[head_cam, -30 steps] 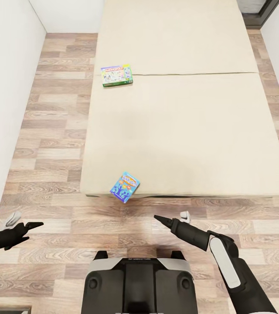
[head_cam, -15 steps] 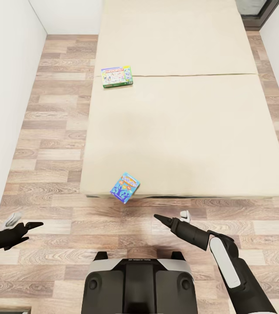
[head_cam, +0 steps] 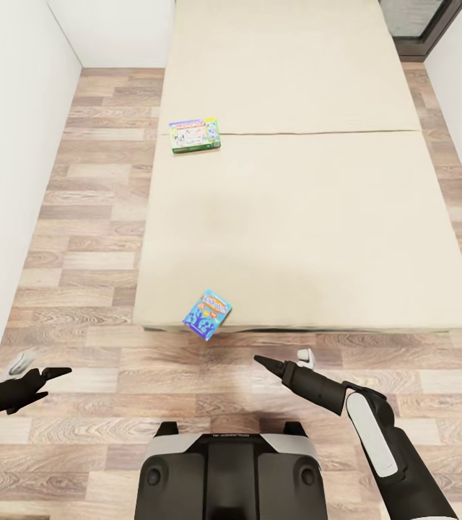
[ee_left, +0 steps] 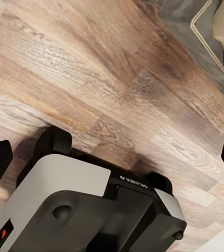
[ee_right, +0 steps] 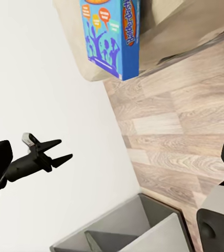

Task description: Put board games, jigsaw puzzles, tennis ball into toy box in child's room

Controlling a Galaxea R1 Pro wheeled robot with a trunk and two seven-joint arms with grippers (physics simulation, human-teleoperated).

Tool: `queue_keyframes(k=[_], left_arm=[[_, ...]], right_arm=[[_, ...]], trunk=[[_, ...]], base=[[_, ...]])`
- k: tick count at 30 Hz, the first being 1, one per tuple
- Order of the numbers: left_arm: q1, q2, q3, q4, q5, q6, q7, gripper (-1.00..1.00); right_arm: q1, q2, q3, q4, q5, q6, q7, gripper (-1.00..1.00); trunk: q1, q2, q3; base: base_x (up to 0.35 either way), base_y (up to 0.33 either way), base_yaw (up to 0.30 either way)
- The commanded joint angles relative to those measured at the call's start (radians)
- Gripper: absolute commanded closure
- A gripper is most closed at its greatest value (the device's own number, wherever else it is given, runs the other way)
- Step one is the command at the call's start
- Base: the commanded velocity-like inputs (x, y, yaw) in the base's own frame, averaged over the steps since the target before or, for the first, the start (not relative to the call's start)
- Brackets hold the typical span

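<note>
We see two board games on the bed [head_cam: 296, 217]: the green-edged game box [head_cam: 195, 136] near its left edge, the blue game box [head_cam: 207, 314] overhanging the near edge. The left gripper [head_cam: 52, 375] and right gripper [head_cam: 263, 361] hang over the floor [head_cam: 86, 217], both spread open and empty.

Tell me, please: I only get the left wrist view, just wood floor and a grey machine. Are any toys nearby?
Observer: Yes. In the head view, a blue game box sits on the near edge of the bed, partly overhanging it.
Operator: Is that the only one?
Observer: No. A green-edged game box lies flat farther up the bed, by its left side.
Operator: Is the other arm holding anything?
Observer: No. The right tool hangs over the floor short of the blue box, jaws apart and empty.
</note>
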State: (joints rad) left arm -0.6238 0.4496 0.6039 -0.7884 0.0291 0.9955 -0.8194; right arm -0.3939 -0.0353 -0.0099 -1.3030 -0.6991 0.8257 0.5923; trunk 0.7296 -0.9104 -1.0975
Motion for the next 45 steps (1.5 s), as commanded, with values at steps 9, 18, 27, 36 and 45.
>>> queue_keyframes(k=[9,18,27,36,45], left_arm=[[-0.001,-0.002,0.002,0.0,0.003,0.008,-0.002,-1.0],[-0.001,-0.003,0.001,0.0,0.003,0.007,-0.003,-1.0],[-0.001,-0.003,0.001,0.001,0.002,0.005,-0.001,-1.0],[-0.001,-0.003,0.0,0.001,0.002,0.005,0.0,-1.0],[-0.001,-0.003,0.0,0.001,0.002,0.003,0.0,-1.0]], right_arm=[[0.002,0.0,-0.001,0.005,0.006,0.006,0.001,-1.0],[0.006,0.0,-0.002,0.006,0.006,0.006,0.0,-1.0],[0.006,0.0,-0.002,0.007,0.006,0.005,-0.001,-1.0],[0.006,0.0,-0.002,0.007,0.006,0.005,-0.002,-1.0],[0.006,0.0,-0.002,0.008,0.006,0.004,-0.002,-1.0]], trunk=[[0.0,-0.001,0.014],[0.0,-0.001,0.029],[0.0,-0.001,0.044],[0.0,-0.001,0.059],[0.0,-0.001,0.074]], base=[[0.0,0.0,0.0],[0.0,0.0,0.0],[0.0,0.0,0.0],[-0.004,0.0,0.0],[-0.022,0.0,0.0]])
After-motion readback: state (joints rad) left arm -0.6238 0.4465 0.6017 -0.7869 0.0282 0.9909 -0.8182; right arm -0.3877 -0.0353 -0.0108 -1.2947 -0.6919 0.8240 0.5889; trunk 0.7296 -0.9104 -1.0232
